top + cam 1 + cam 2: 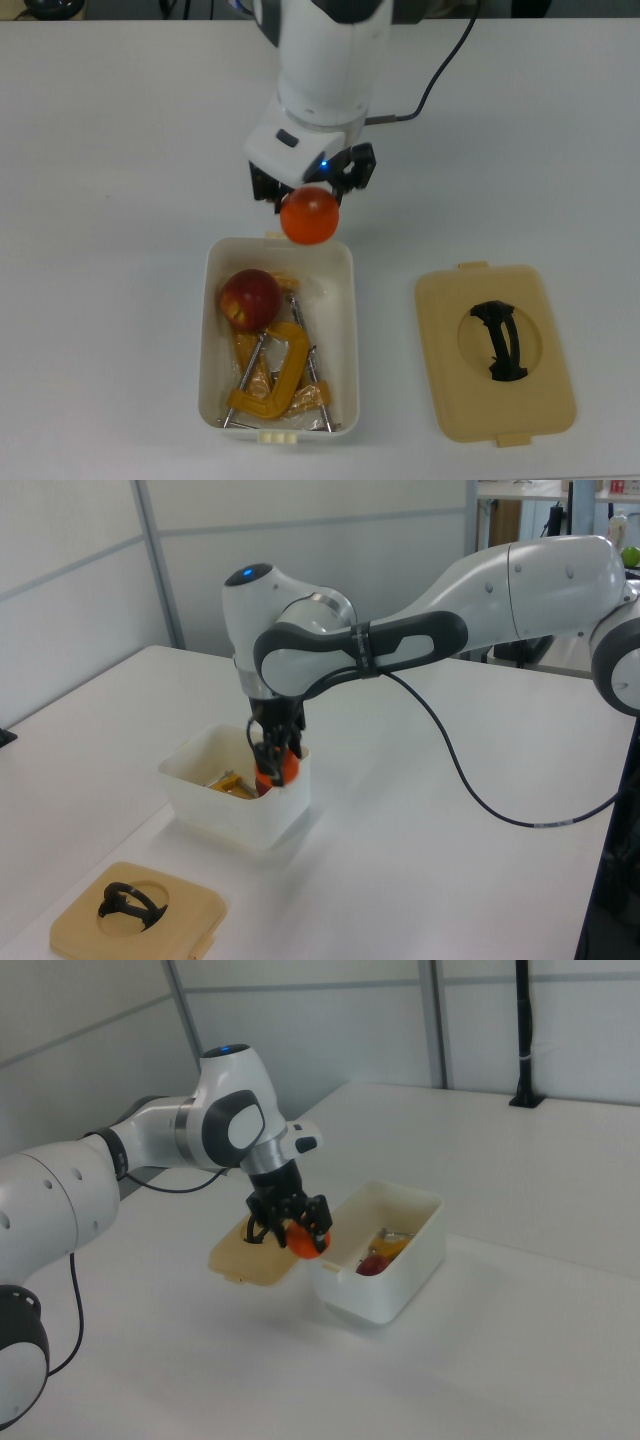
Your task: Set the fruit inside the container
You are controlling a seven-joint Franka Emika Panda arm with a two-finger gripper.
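Down at the near edge of the top view, tan lid [495, 352] lying flat on the white table [110, 200], black handle [500, 340] up, well apart from the action. Next in, white tub [345, 330] open and waiting, yellow C-clamps [272, 385] sprawled across its floor, dark red apple [249, 298] already tucked in at the end nearest the arm. Half the job banked, then! Just past that rim, bright orange [308, 215] hanging in the air, clenched in the gripper [308, 200], raised clear of the table and poised right at the tub's edge, overlapping the end wall in the top view. Same story in the left view: orange [274, 768] pinched between dark fingers just above the tub's wall [235, 815]. From the right view, orange [305, 1239] looks just outside the tub's near corner [345, 1280], so whether truly over the opening or a touch short is hard to call. Left to do, by the look of it: a short carry over the rim, a lowering, a release beside the apple. Beyond, white arm rising away with a small blue light [322, 166] glowing. No brand, no label, no readable writing anywhere.
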